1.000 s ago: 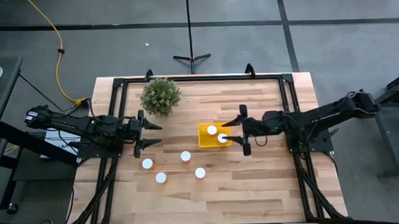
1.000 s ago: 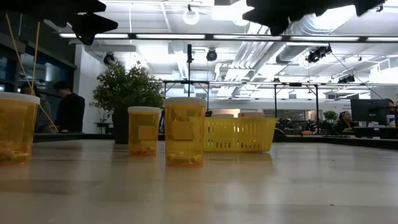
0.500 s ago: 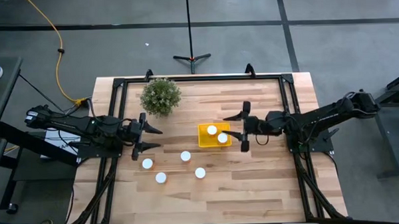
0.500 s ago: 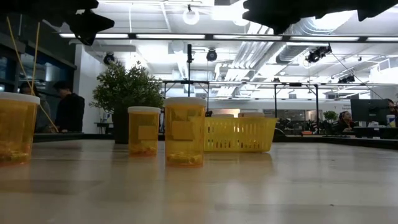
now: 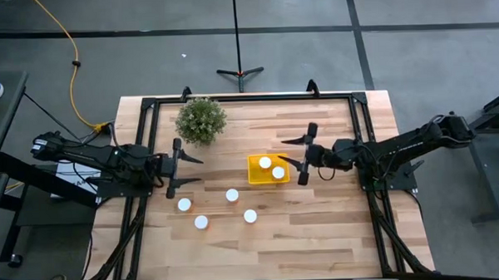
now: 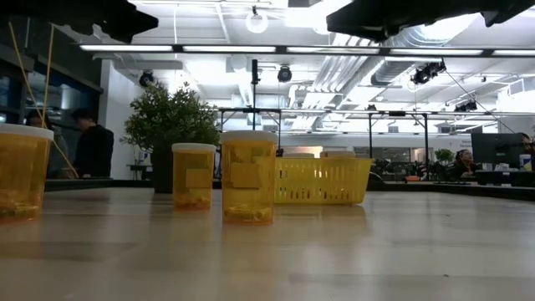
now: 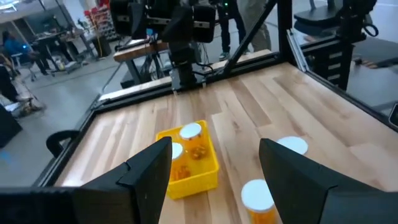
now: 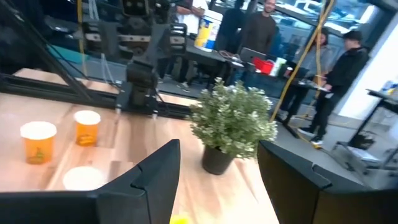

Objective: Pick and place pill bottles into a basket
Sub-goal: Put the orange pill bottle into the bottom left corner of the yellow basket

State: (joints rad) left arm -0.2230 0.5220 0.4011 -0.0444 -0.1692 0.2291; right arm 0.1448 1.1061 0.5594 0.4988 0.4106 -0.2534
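Done so far: you are looking at two white-capped, orange-tinted plastic pill bottles [image 5: 265, 163] sitting inside the small bright yellow plastic basket [image 5: 255, 178] at the centre of the high view.
Left to do: four more bottles [image 5: 232, 195] are standing on the pale wooden table [image 5: 336, 228] in a loose cluster just below and left of the basket; by my count you are about a third through.
Left gripper [image 5: 178, 169]: it is hovering left of centre, above the cluster, fingers spread and carrying nothing.
Right gripper [image 5: 305, 155]: it is hanging just right of the basket, fingers spread and empty.
Low view only: you are seeing the orange bodies and the basket's slotted wall [image 6: 322, 182].
Left wrist view only: it is showing the bottles standing upright in the basket.
Right wrist view only: people are standing beyond the green potted plant [image 8: 233, 124].
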